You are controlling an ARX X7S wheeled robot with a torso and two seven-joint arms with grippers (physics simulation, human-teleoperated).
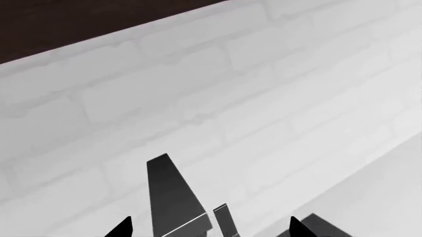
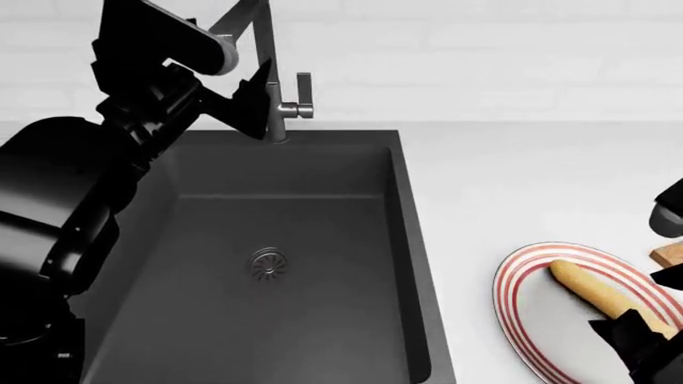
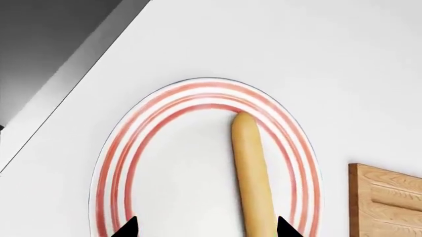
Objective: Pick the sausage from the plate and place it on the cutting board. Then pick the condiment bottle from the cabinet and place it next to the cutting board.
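While the sausage (image 3: 252, 177) lies on the plate (image 3: 132, 163), the right claw (image 3: 205, 228) hangs above it with its two dark fingertips (image 3: 126, 228) spread apart, one tip showing over the plate's bare centre and the other just beside the sausage's near end; nothing is held between them. In the right wrist view the sausage runs from the inner red stripe of the rim down toward the claw, resting on the side of the plate nearer the cutting board (image 3: 389, 200). That board, a light-brown wooden slab, sits on the white counter (image 3: 316, 44) just beside the plate without touching it; only its corner shows. From the head view the plate (image 2: 523, 312) sits on the counter to the right of the dark sink (image 2: 288, 264), near it but apart, and the sausage (image 2: 603, 294) points toward the sink with its far end hidden under the right arm's black body. A small brown corner of the cutting board (image 2: 668, 256) peeks out at the frame's right edge. The left arm is raised high at the back left of the sink, its claw (image 2: 254, 102) held close to the faucet (image 2: 275, 88) against the white brick wall (image 2: 481, 56). In the left wrist view the left claw's fingertips (image 1: 122, 228) stand apart at the frame edge with nothing between them, the faucet (image 1: 173, 197) and the brick wall (image 1: 218, 98) beyond. The condiment bottle appears in no view.
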